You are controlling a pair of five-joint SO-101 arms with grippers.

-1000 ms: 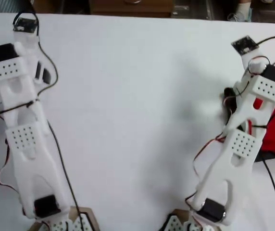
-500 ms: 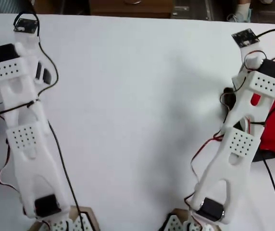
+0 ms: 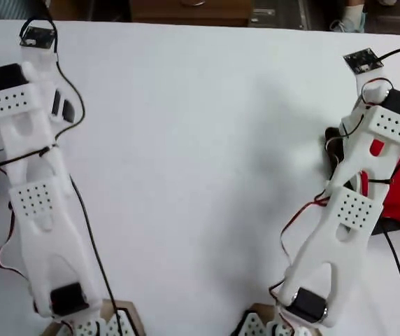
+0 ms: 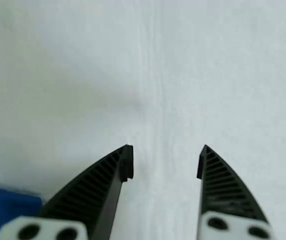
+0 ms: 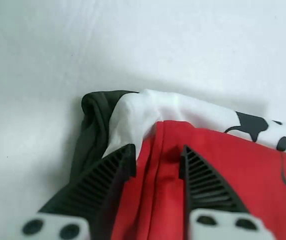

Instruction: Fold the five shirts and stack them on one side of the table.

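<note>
Pretty bright in here: soft, even light from overhead, no harsh glare off the white table point(image 3: 186, 105). There's a faint grey shadow ahead of the left gripper's point(image 4: 165, 156) jaws. Darker shade hugs the shirt pile point(image 5: 218, 165) just past the right gripper's point(image 5: 157, 155) jaws.

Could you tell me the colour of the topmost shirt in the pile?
The topmost shirt is red; right wrist view.

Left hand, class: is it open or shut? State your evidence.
Open. The left hand has its tips well apart, with only white table between them.
</note>
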